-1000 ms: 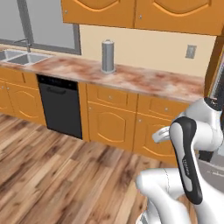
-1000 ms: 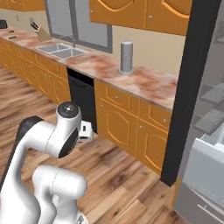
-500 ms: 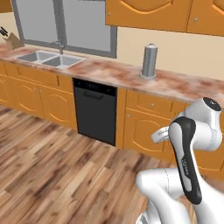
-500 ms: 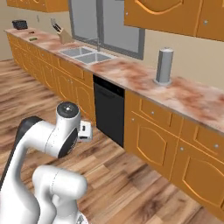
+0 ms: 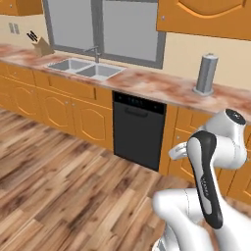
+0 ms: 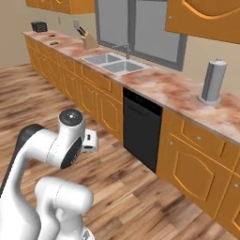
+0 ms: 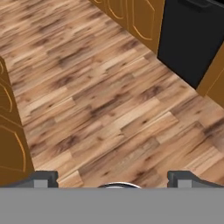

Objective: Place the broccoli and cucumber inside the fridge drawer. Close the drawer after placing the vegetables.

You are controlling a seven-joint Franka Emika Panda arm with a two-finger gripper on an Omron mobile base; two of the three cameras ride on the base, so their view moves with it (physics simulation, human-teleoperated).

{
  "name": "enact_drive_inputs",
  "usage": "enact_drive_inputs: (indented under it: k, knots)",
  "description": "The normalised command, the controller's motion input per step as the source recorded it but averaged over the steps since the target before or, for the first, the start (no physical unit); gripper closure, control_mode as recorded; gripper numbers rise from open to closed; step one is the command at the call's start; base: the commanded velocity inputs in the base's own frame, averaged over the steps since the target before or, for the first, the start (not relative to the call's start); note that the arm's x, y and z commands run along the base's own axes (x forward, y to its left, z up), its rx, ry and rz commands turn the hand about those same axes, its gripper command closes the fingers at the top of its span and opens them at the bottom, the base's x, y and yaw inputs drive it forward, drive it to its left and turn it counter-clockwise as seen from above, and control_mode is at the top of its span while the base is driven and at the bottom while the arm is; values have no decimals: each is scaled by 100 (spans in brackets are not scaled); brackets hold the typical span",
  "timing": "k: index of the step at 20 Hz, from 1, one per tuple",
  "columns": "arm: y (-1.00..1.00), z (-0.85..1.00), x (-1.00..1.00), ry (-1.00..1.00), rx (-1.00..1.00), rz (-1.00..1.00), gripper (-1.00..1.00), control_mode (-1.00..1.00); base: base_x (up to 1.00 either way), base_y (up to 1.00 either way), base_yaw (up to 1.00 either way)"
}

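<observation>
My gripper (image 7: 113,178) is open, its two dark fingertips (image 7: 46,178) standing far apart over bare wooden floor (image 7: 100,100) with nothing between them. The arm is folded close to the base, the hand (image 6: 90,141) held low in front of the cabinets. Broccoli, cucumber and fridge drawer are out of view. A small dark item (image 6: 55,43) lies on the far left of the counter, too small to identify.
Orange cabinets (image 5: 86,120) run under a marbled counter (image 5: 157,88) with a double sink (image 5: 86,68), a black dishwasher (image 5: 137,130), a grey canister (image 5: 206,74) and a knife block (image 5: 41,45). An orange cabinet front (image 7: 11,135) stands close at the hand view's left.
The whole scene has slid right in both base views because the base moved. The fridge left the right base view; sink, window and knife block slid right. The arm's pose looks the same.
</observation>
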Motion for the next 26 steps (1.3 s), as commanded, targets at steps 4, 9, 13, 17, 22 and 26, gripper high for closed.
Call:
enact_drive_inputs:
  k: [4, 9, 13, 17, 22, 26]
  knots:
    - [0, 0, 0, 0, 0, 0, -100, 100, 100, 100, 5]
    - [0, 0, 0, 0, 0, 0, -100, 100, 100, 68, 17]
    - [0, 0, 0, 0, 0, 0, -100, 100, 100, -3, 45]
    - [0, 0, 0, 0, 0, 0, -100, 100, 100, 14, 37]
    - [0, 0, 0, 0, 0, 0, -100, 100, 100, 81, 19]
    - [0, 0, 0, 0, 0, 0, -100, 100, 100, 79, 16]
